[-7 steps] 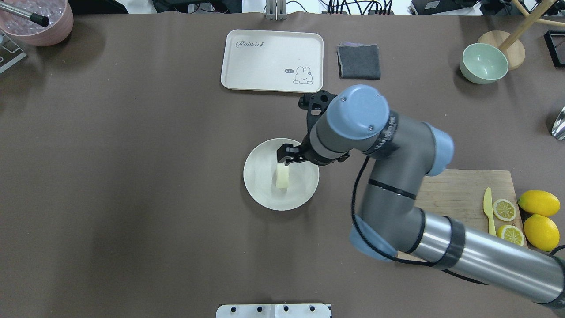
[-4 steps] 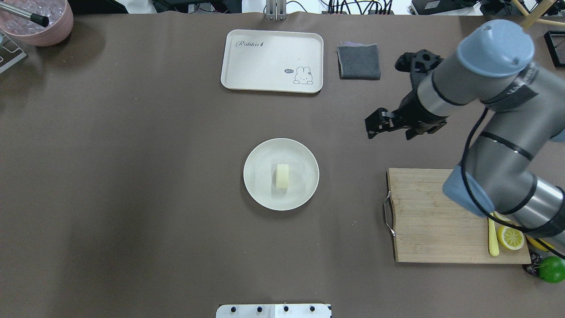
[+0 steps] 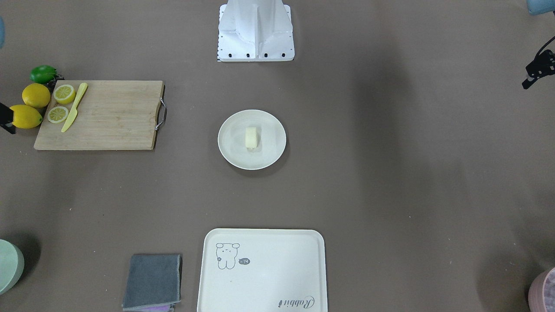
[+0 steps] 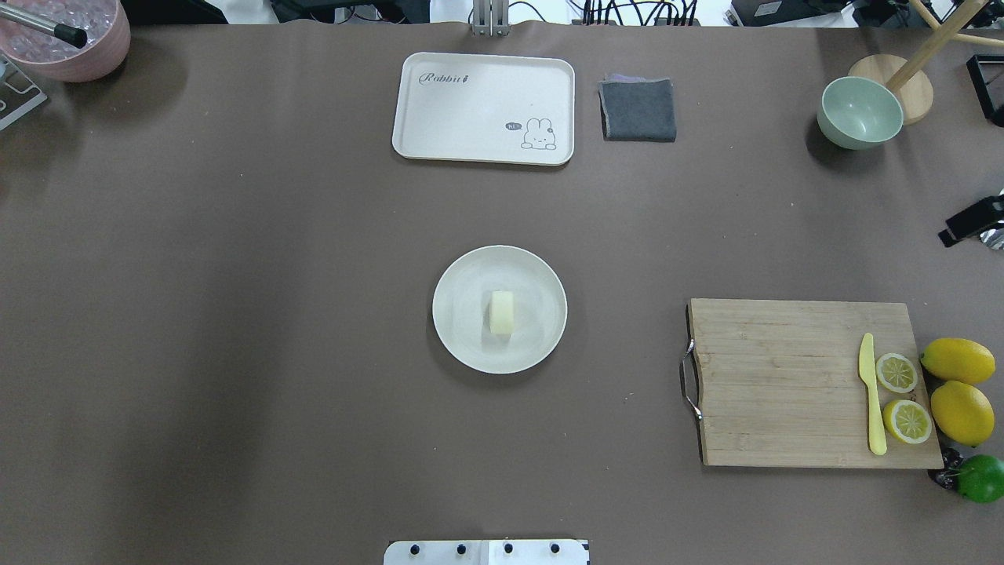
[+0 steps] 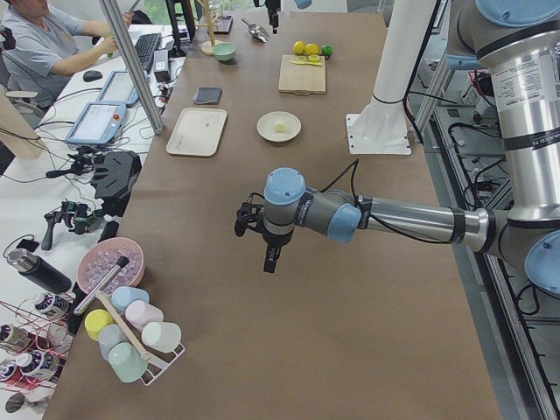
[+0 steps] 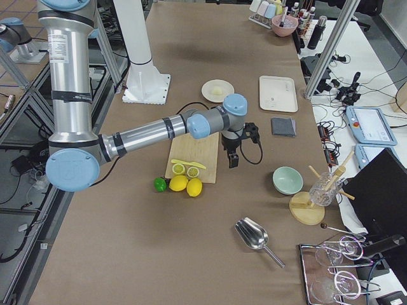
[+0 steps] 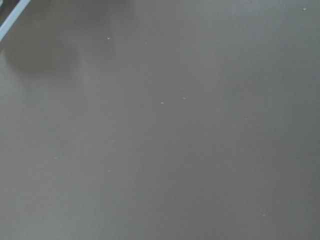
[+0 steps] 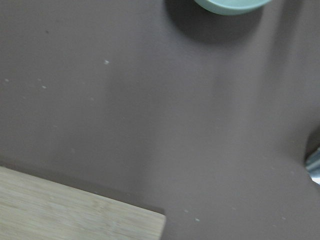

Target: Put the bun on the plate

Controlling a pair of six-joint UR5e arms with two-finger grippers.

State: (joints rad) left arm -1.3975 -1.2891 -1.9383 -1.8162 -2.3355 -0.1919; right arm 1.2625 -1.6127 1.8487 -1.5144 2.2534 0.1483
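The pale cream bun lies on its own in the middle of the round off-white plate at the table's centre, with nothing touching it. The bun and plate also show in the front-facing view. My right gripper shows only as a black tip at the overhead view's right edge, far from the plate; from the right side this gripper hangs beyond the cutting board. My left gripper hovers over bare table far from the plate. I cannot tell either gripper's state.
A cream tray and a folded grey cloth lie at the far side. A green bowl stands far right. The cutting board holds a yellow knife and lemon slices, with lemons beside it. A pink bowl sits far left.
My right arm has pulled away from above the plate, up and to the right, almost out of the overhead view. The bun stays on the plate, let go.
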